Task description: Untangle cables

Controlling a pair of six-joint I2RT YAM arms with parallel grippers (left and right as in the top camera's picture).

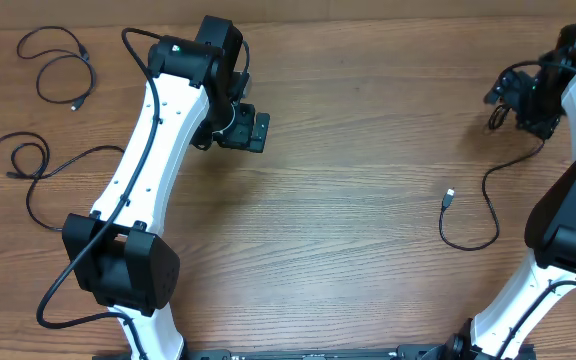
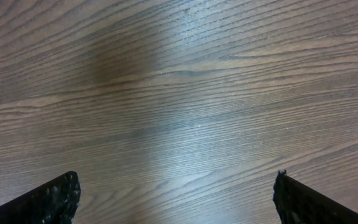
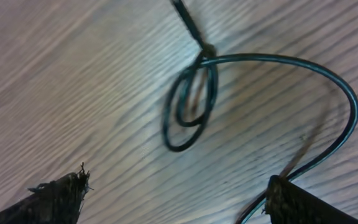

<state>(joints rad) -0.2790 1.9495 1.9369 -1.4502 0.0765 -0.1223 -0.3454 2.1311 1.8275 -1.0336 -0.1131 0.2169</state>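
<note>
Separate thin black cables point(image 1: 449, 196), two left, one right

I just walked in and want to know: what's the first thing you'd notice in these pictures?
Two big white robot arms reaching over the wooden table grab the eye first. Thin black cables lie apart: two curly ones at the left edge, one on the right with a silvery plug. The right arm's open fingers hang over a small loop of cable.

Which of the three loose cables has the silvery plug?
The right-hand cable: its free plug is silvery, while the top-left cable and lower-left cable end dark.
</note>
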